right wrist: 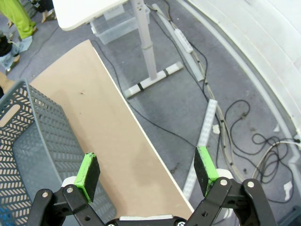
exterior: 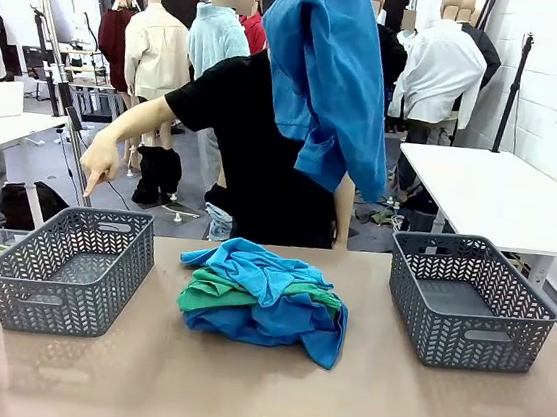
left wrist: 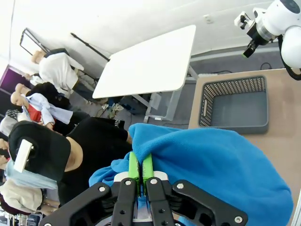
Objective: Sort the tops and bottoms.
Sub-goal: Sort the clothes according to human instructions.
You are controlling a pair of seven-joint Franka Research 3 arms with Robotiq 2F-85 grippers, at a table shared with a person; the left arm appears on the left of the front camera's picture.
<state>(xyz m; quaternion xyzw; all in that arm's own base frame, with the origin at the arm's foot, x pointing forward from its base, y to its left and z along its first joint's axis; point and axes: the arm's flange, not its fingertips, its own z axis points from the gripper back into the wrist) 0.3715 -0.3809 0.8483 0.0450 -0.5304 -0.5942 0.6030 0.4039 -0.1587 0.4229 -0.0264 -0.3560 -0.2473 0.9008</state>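
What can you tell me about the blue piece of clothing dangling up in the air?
The blue garment is soft mid-blue cloth with a hemmed edge low down. It hangs limp in folds, high over the table, clear of the clothes pile below. The robot's left hand pinches its top between shut green pads.

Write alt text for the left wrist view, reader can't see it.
The left gripper, pads pinched shut, holds a fold of a blue garment that drapes across the lower right. Beyond it, an empty grey basket sits on the tan table, with a person in black at the left and the right arm at the top right.
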